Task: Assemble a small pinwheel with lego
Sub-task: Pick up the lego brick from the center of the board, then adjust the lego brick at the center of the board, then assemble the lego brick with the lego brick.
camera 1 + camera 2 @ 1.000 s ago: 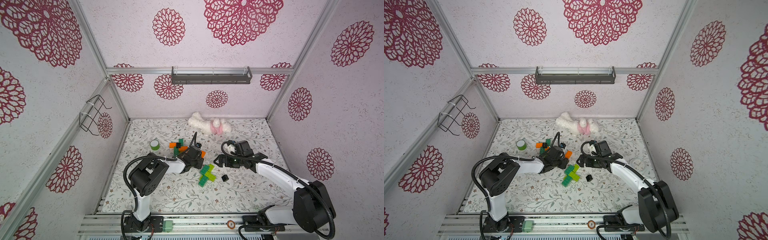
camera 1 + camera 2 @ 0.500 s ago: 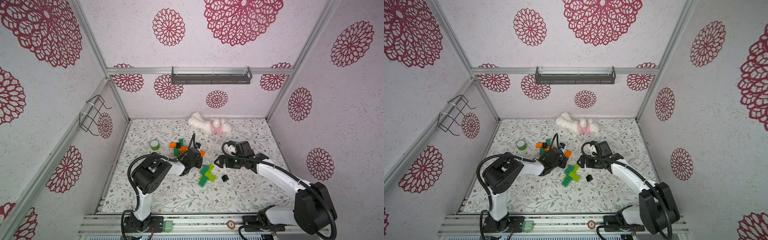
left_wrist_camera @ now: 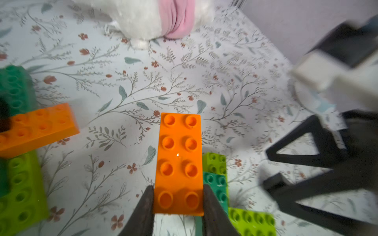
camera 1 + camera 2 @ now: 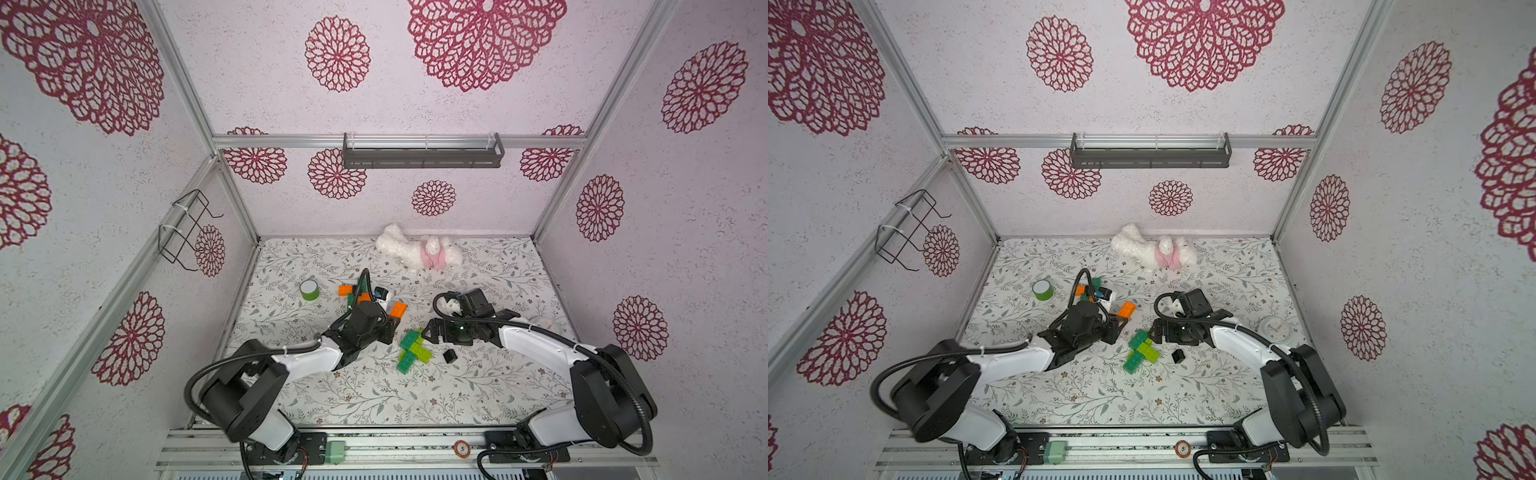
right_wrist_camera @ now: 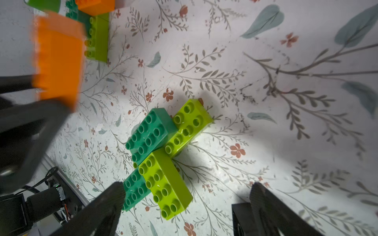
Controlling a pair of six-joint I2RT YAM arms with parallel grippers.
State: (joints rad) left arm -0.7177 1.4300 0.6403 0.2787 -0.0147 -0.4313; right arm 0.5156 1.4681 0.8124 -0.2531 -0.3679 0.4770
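At least two orange bricks [image 3: 179, 163] and six green bricks [image 5: 151, 132], plus one black brick [image 4: 449, 356], one tape roll [image 4: 309, 289], one plush toy [image 4: 415, 251]

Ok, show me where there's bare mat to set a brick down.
Bare: the front strip of mat between the green brick cross and the rail; the far corner right of the plush toy. Crowded: from the tape roll through the loose bricks to the cross.
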